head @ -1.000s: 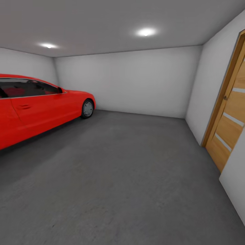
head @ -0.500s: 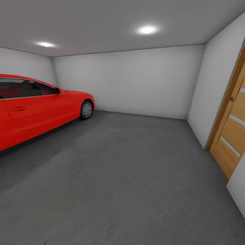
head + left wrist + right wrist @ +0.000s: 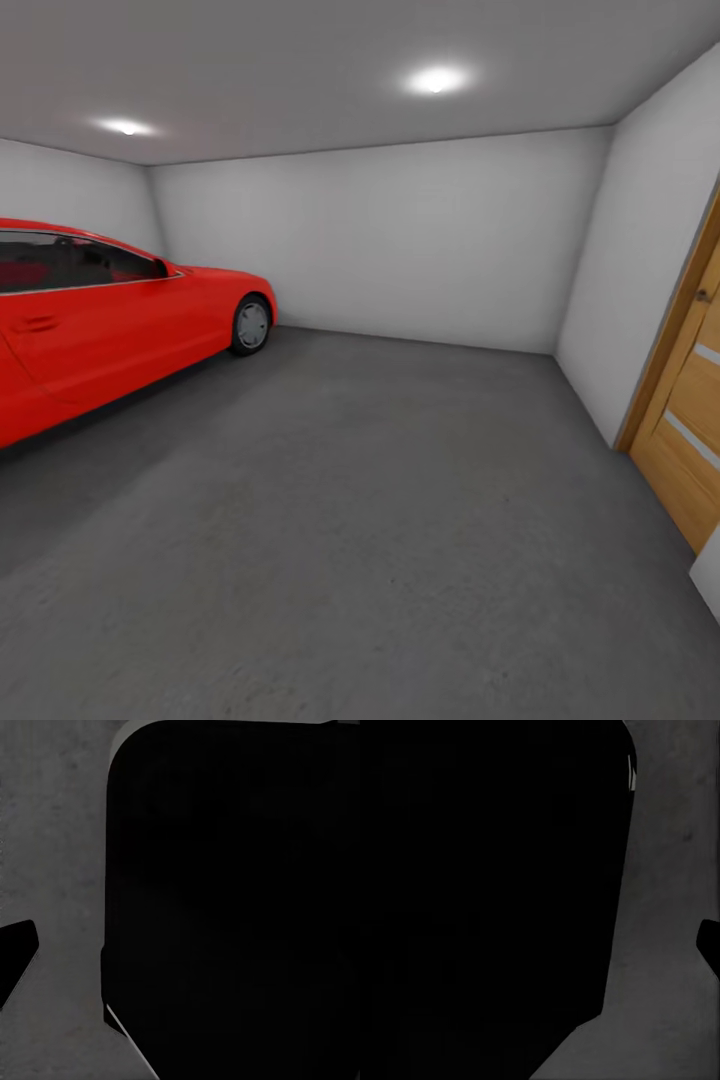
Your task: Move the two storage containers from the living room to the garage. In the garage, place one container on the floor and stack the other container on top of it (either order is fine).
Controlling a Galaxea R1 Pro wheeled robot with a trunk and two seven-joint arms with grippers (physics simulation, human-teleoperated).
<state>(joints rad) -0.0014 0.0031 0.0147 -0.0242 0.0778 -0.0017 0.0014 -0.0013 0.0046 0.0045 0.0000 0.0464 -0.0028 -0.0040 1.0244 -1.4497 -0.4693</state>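
One red car [image 3: 110,320] at left, wooden door [image 3: 690,440] slipping further toward right edge: camera view moving forward inside garage. Bare concrete floor [image 3: 380,520] ahead. Containers' whereabouts and gripper state: cannot tell.

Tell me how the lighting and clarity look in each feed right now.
Head view: evenly lit by two ceiling lights, sharp, soft shadow under the red car on the concrete floor, straight edges bowed by the wide lens. Left wrist view: mostly a black unlit shape beside mottled grey floor. Right wrist view: likewise a black mass, a grey floor strip alongside.
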